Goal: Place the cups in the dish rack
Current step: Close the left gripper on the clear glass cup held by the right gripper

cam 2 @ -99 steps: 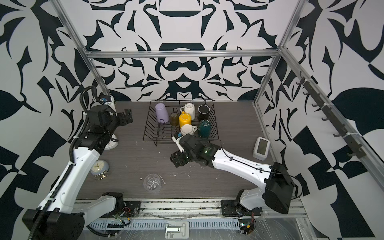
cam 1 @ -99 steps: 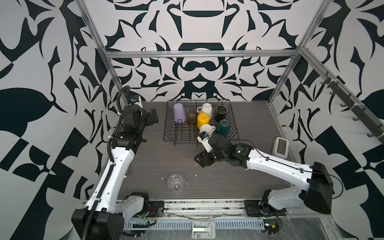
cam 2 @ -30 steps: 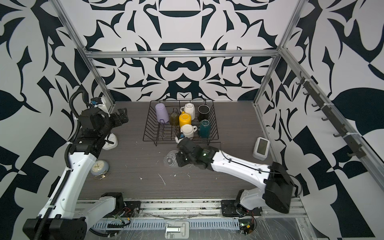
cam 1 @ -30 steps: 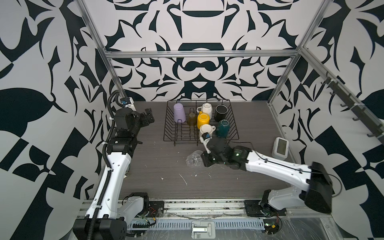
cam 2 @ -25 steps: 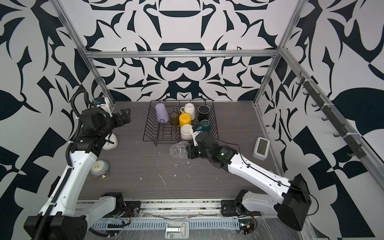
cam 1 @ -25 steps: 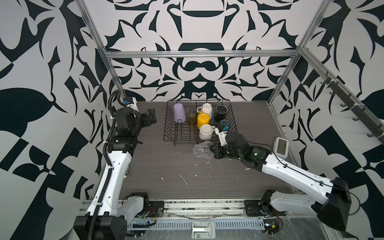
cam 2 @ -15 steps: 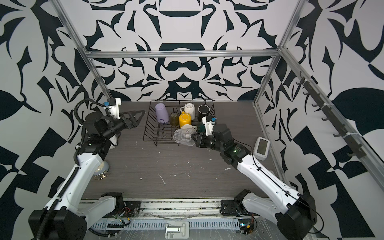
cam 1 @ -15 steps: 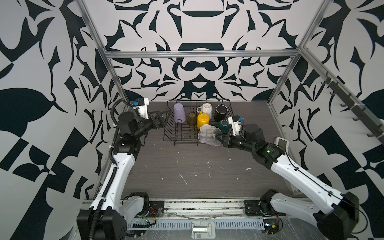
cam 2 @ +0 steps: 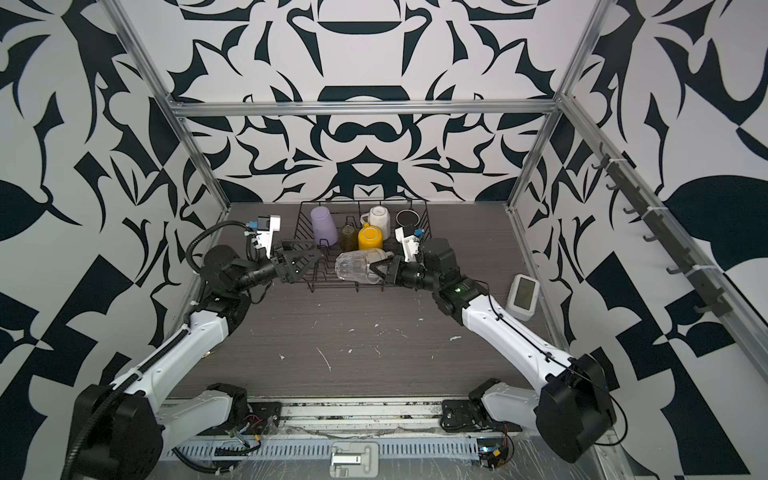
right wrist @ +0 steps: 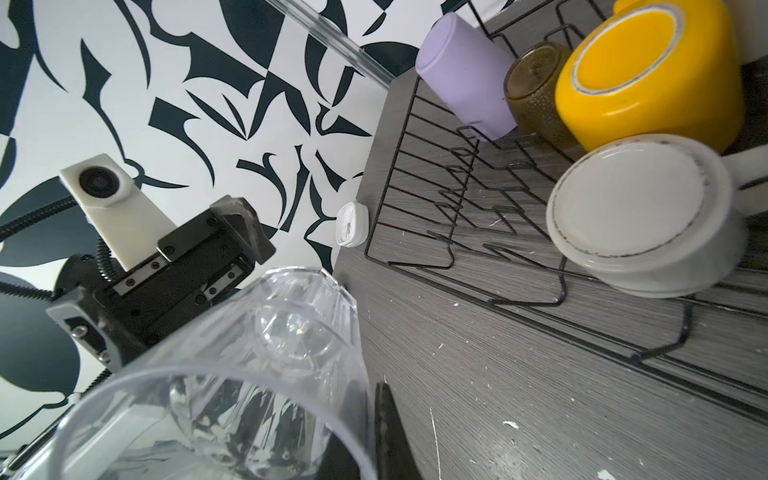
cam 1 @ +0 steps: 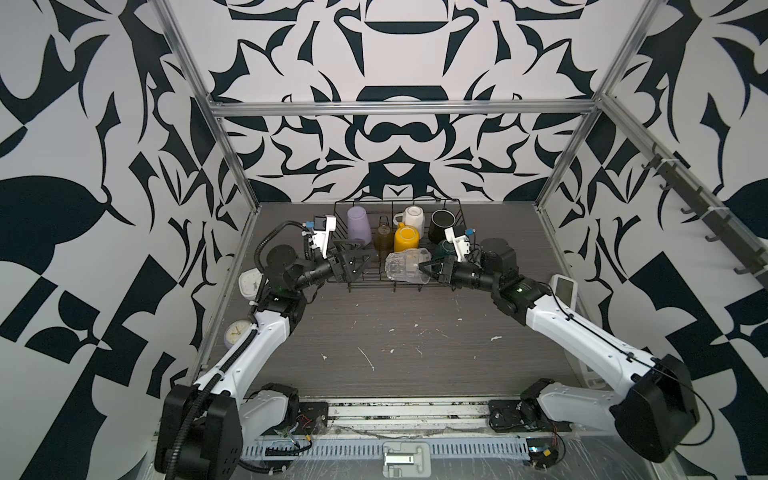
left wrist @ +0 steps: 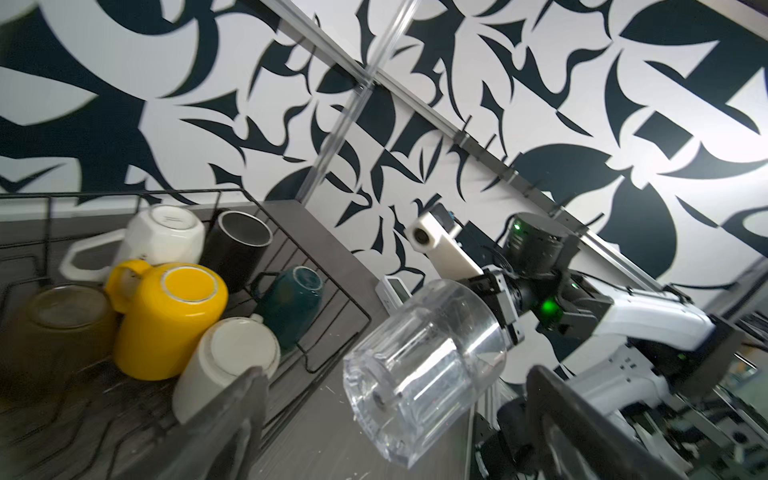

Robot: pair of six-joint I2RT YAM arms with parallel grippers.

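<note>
- At the bottom of the frame, the table (cam 1: 395, 365) has only white specks on it.
- In the middle of the frame, the right gripper (cam 1: 428, 268) is pinched tight on the rim of the glass (cam 1: 405, 266). It holds the glass up in the air.
- The glass lies on its side. Its mouth points right, at that gripper, and its thick bottom points left.
- The left gripper (cam 1: 359, 264) is just beside that bottom but not touching it. Its jaws are wide apart and it holds nothing. I think it may take the glass next.
- Just behind and below the glass is the front of the rack (cam 1: 415, 202). Its left front part looks free.
- A white mug (left wrist: 226, 361) sits upside down close behind the glass. It could get bumped.
- Farther back in the rack are the teal mug (cam 1: 442, 249), yellow mug (cam 1: 406, 237) and amber glass (cam 1: 382, 241).
- At the very back are the lilac tumbler (cam 1: 359, 224), far white mug (cam 1: 413, 216) and black mug (cam 1: 442, 222).
</note>
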